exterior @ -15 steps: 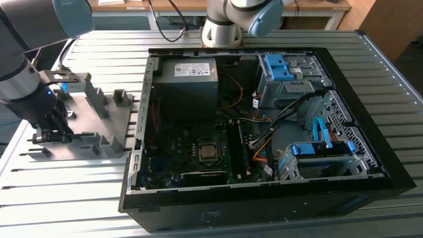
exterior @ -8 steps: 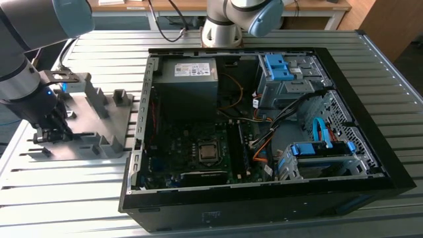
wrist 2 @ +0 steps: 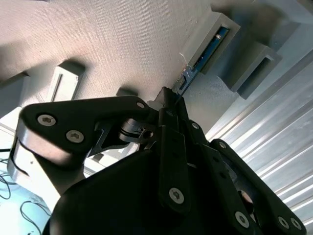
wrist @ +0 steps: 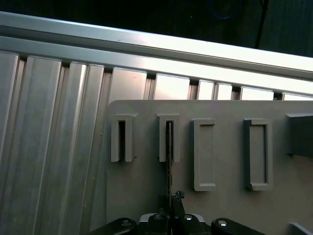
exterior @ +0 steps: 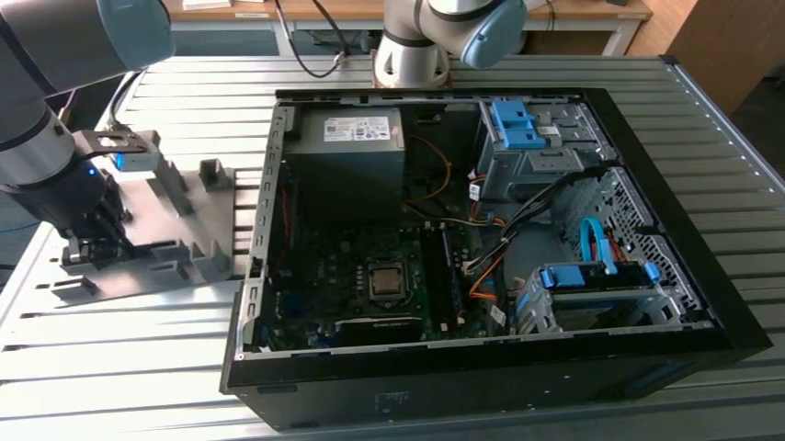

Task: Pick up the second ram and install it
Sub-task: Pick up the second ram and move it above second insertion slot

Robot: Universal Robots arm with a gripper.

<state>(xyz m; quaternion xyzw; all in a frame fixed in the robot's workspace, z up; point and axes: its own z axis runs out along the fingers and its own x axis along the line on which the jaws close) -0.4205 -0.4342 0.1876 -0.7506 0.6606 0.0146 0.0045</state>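
One arm, bent down at the exterior view's left, wrist near vertical, gripper (exterior: 88, 246) low on the grey fixture (exterior: 129, 276). Fingers (wrist 2: 172, 137) drawn together, apparently clamped on the near end of the ram (wrist 2: 208, 49). Ram on edge in a fixture slot, far end seated in the slot, thin edge up in the first wrist view. Fixture flat on the slatted table (exterior: 110, 367), just left of the open case (exterior: 491, 363). Gripper well apart from the case.

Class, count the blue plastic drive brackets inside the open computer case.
2. The far blue bracket sits toward the exterior view's right of the power supply; the near blue bracket lies nearer the camera. More may be hidden.
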